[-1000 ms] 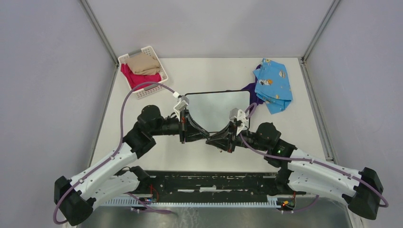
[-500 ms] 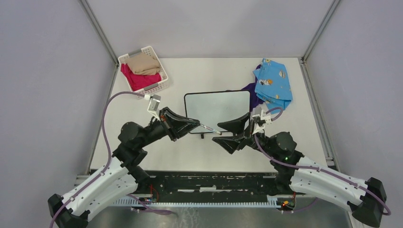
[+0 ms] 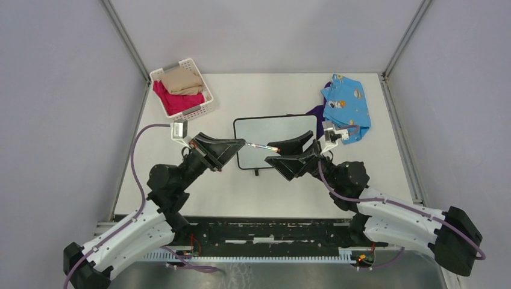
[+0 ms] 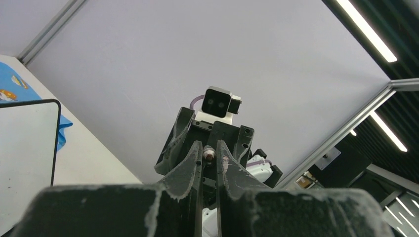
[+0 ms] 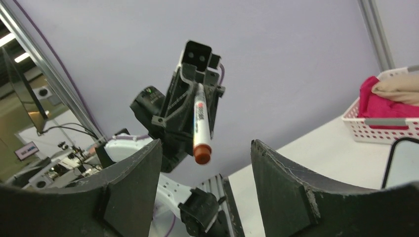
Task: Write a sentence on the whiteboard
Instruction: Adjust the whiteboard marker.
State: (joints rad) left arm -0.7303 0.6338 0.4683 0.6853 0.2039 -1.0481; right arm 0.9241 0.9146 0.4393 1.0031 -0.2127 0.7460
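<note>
From above, the whiteboard [image 3: 283,129] lies flat about mid-bench, its long sides parallel to the near edge of the bench [image 3: 253,198]. The left fingers [image 3: 224,148] reach in over its left end and pinch a marker [image 3: 262,146], which sticks out to the right above the board. The right fingers [image 3: 298,144] come in from the right, spread wide, their tips on either side of the marker's free end. From this view it cannot be told whether they touch it. A white basket [image 3: 202,109] holding pink and beige cloth sits at the far left corner. A blue patterned cloth [image 3: 346,105] lies by the far right corner, with a purple one [image 3: 317,112] under it beside the board's right end.

In the left wrist view, the left fingers are drawn close together with the marker's end clamped between them. Straight beyond stands the right arm's wrist camera [image 4: 217,101]. The board's corner shows at the left edge, with the blue cloth behind it.

In the right wrist view, the right fingers stand far apart with the marker's end between their tips. In the gap, further off, the left fingers hold the white marker, its reddish end pointing this way and touching neither finger. The basket and a corner of the board show at the right.
</note>
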